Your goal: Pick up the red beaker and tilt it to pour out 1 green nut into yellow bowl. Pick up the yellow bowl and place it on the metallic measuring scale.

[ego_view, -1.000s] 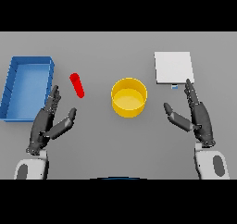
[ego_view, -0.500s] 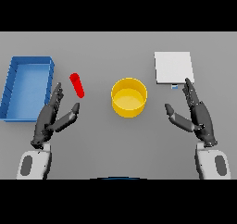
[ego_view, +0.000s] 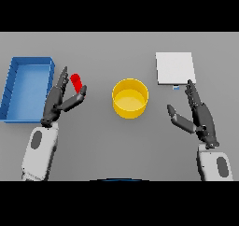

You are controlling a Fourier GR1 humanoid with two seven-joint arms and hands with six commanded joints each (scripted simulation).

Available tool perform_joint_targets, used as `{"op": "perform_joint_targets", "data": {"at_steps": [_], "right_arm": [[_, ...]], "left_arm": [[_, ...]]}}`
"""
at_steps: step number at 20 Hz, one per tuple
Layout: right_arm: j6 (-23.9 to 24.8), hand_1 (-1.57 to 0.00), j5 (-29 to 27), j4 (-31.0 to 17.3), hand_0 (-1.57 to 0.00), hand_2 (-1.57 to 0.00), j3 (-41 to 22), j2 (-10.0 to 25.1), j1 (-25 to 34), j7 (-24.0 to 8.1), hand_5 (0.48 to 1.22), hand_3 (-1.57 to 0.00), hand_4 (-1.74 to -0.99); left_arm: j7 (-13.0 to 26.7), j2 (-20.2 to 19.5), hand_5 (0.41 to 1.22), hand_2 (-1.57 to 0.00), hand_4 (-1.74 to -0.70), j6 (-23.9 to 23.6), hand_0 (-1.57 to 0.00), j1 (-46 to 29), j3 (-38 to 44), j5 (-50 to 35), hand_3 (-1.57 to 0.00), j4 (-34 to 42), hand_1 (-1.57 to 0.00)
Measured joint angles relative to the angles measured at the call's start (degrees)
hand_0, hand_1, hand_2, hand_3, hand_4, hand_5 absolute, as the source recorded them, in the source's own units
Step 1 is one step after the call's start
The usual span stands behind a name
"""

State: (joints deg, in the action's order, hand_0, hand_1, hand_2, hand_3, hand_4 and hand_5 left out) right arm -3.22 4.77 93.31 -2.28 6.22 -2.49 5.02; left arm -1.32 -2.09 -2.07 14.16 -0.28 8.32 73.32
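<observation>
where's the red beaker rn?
In the head view the red beaker is on the table's left side, between the blue bin and the yellow bowl, just above the left hand.

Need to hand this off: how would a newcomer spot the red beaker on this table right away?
Start at the big blue bin on the table's left side. Just off its right wall, the left hand reaches up, and the red beaker sits by its fingertips. It is the only red thing, small and slim beside the wide yellow bowl.

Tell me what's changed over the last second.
The left hand has moved forward toward the red beaker, fingers open, now right beside it but not gripping. The beaker, yellow bowl, scale, blue tray and right hand stayed put.
</observation>
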Motion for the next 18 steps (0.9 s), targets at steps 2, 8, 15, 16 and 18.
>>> {"op": "perform_joint_targets", "data": {"at_steps": [2, 8, 15, 16, 18], "right_arm": [[0.5, 0.0, 0.2, 0.0, 0.0, 0.0, 0.2, 0.0, 0.4, -0.9, 0.631, 0.0, -1.3], [1.0, 0.0, 1.0, -1.0, 0.0, 0.0, 0.3, 0.2, 1.5, -1.5, 0.644, 0.0, -1.301], [0.7, 0.0, 0.4, -0.7, 0.0, 0.0, 0.7, 0.4, 0.9, -1.3, 0.645, 0.0, -1.292], [0.6, 0.0, 0.7, -0.2, 0.0, 0.0, 0.1, 0.1, 0.3, -1.0, 0.646, 0.0, -1.292], [1.0, 0.0, 0.6, -0.3, 0.0, 0.0, 0.4, 0.1, 0.7, -2.0, 0.647, 0.0, -1.291]], "left_arm": [[-0.7, 0.0, 0.633, 0.0, -1.22, -0.6, 0.0, 2.8, 0.5, 0.6, 0.0, -3.6, 0.0], [-4.2, 0.3, 0.675, 0.0, -1.27, -2.8, 0.0, 9.1, 1.6, 2.4, 0.0, -12.6, 0.0], [-8.4, 2.8, 0.786, -0.55, -1.42, -4.8, -0.58, 12.7, 4.0, 1.0, -0.42, -19.2, -0.56], [-9.2, 3.1, 0.873, -0.76, -1.42, -4.7, -0.78, 13.1, 4.8, -0.1, -0.65, -19.2, -0.76], [-10.6, 3.6, 0.998, -1.05, -1.48, -5.2, -1.07, 13.6, 5.8, -0.8, -0.98, -20.4, -1.05]]}}
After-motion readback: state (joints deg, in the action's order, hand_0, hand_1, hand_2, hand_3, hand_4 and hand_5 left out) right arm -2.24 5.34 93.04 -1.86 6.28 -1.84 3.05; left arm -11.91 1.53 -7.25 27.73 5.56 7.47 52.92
